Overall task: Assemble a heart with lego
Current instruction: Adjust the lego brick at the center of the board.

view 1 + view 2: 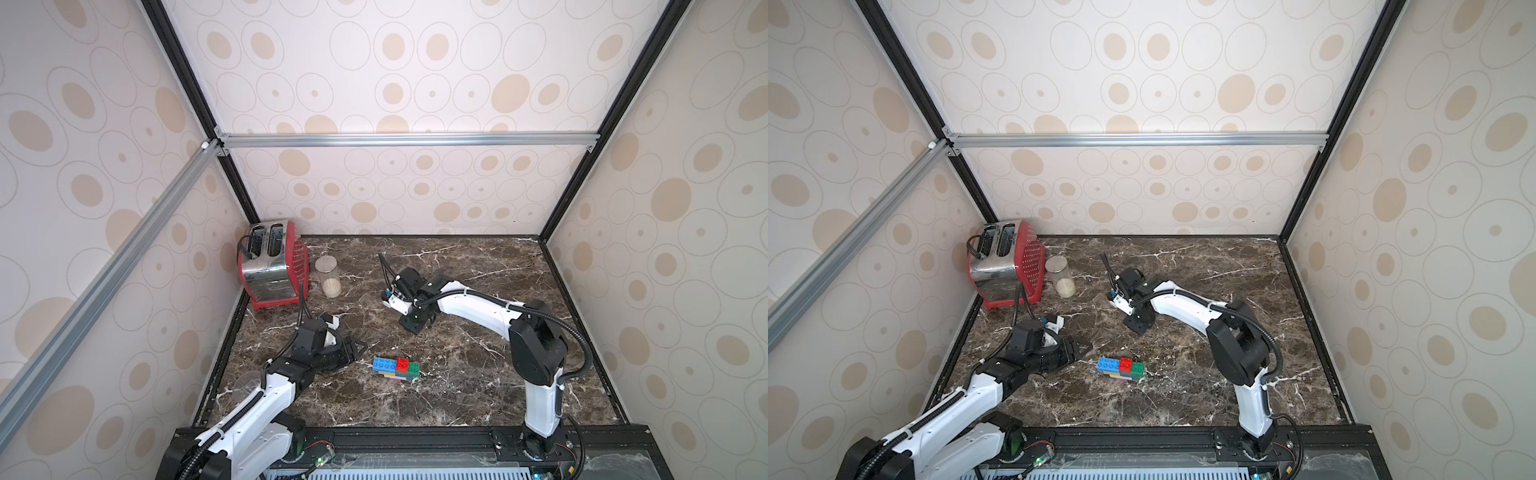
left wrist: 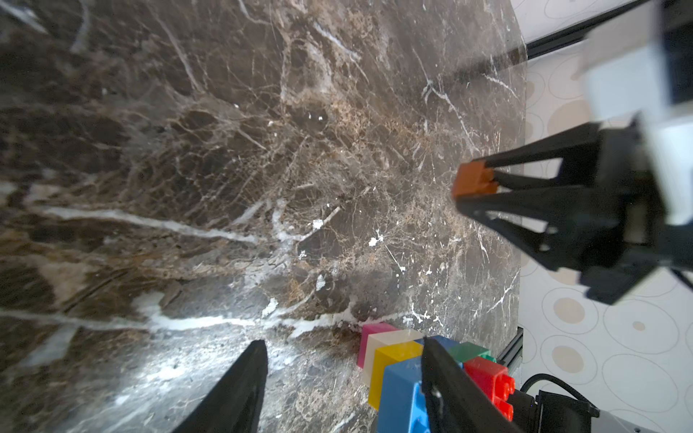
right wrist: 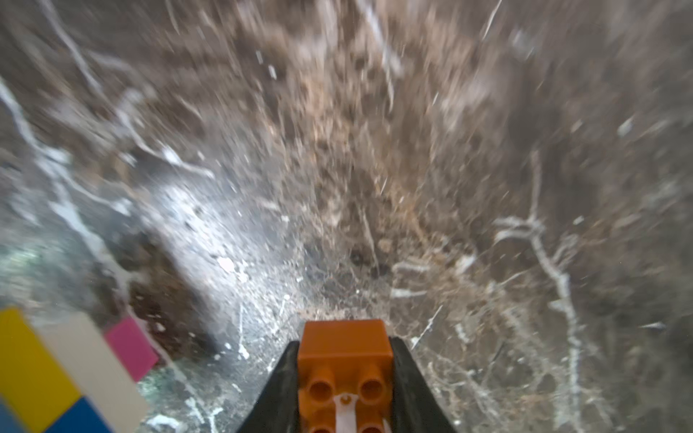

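Two arms bent | right claw [image 1: 412, 326] pinches orange brick [image 3: 345, 346] | left claw [image 1: 358, 348] parted

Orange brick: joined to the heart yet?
No, the orange brick is clamped in the right pincer, apart from the heart, which lies off to one side on the table.

Orange brick [image 2: 473, 182] in right pincer [image 2: 462, 186]

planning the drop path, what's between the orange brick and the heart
Nothing: only bare marble between the orange brick and the heart, shown in the left wrist view.
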`<act>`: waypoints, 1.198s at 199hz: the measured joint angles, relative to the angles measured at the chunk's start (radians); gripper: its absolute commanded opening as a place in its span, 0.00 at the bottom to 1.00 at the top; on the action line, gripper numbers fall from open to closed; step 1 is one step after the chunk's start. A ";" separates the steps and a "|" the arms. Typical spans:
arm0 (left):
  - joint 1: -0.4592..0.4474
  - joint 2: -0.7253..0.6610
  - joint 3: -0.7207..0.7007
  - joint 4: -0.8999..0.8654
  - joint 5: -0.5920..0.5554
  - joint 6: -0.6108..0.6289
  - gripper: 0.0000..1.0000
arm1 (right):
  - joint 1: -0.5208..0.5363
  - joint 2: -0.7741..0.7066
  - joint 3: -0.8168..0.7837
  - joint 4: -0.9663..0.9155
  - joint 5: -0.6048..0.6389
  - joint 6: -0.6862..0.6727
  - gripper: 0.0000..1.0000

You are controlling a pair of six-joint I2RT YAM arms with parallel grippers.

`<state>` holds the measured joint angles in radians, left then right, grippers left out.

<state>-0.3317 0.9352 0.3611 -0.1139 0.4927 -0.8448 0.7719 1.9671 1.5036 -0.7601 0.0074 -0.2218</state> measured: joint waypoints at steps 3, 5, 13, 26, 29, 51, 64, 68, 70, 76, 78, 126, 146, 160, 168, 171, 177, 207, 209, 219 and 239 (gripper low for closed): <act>0.000 0.000 0.000 0.000 0.000 0.000 0.65 | -0.001 0.003 -0.013 0.000 0.002 0.003 0.29; 0.000 0.000 0.000 0.000 0.000 0.000 0.65 | -0.002 0.005 -0.019 0.000 0.003 0.006 0.29; 0.000 0.000 0.000 0.000 0.000 0.000 0.65 | -0.003 0.011 -0.037 0.001 0.006 0.017 0.29; 0.000 0.000 -0.002 0.000 0.002 0.000 0.65 | -0.003 0.019 -0.055 0.007 0.009 0.029 0.29; 0.000 0.000 -0.002 0.000 0.003 0.000 0.65 | -0.003 0.021 -0.058 0.010 0.009 0.031 0.29; 0.000 0.000 -0.002 0.000 0.003 0.000 0.65 | -0.003 0.025 -0.069 0.029 0.008 0.045 0.37; 0.000 0.000 -0.003 0.000 0.003 0.000 0.65 | -0.003 0.025 -0.073 0.035 0.011 0.052 0.44; 0.000 0.000 -0.003 0.000 0.003 0.000 0.65 | -0.003 0.026 -0.073 0.036 0.011 0.050 0.45; 0.000 0.000 -0.004 0.000 0.003 0.000 0.65 | -0.003 0.026 -0.073 0.035 0.011 0.053 0.46; 0.000 0.002 -0.004 0.001 0.003 0.000 0.66 | -0.003 0.027 -0.073 0.035 0.013 0.053 0.47; 0.000 0.002 -0.004 0.001 0.004 0.000 0.66 | -0.003 0.027 -0.073 0.034 0.013 0.055 0.47; 0.000 0.009 -0.007 0.003 0.007 0.000 0.66 | -0.003 0.055 -0.043 -0.014 0.015 0.052 0.48; 0.000 0.009 -0.009 0.003 0.007 0.000 0.65 | -0.003 0.059 -0.027 -0.036 0.015 0.048 0.43; 0.000 0.009 -0.009 0.004 0.007 -0.001 0.65 | -0.003 0.059 -0.021 -0.045 0.017 0.046 0.41; 0.000 0.009 -0.009 0.004 0.007 -0.001 0.66 | -0.003 0.059 -0.019 -0.047 0.019 0.045 0.40; 0.000 0.009 -0.010 0.004 0.007 -0.001 0.65 | -0.003 0.059 -0.019 -0.048 0.019 0.041 0.40; 0.000 0.009 -0.010 0.005 0.007 -0.001 0.65 | -0.003 0.059 -0.019 -0.050 0.019 0.040 0.40; 0.000 0.009 -0.012 0.006 0.007 -0.001 0.65 | -0.003 0.068 -0.007 -0.067 0.019 0.037 0.40; 0.000 0.009 -0.012 0.006 0.007 -0.001 0.66 | -0.003 0.070 -0.005 -0.068 0.019 0.037 0.39; 0.000 0.009 -0.012 0.006 0.007 -0.001 0.66 | -0.003 0.077 0.000 -0.068 0.019 0.037 0.37; 0.000 0.009 -0.013 0.006 0.007 -0.002 0.66 | -0.003 0.082 0.000 -0.069 0.019 0.034 0.34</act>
<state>-0.3317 0.9440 0.3481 -0.1078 0.4999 -0.8463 0.7685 2.0491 1.5040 -0.8288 0.0261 -0.1879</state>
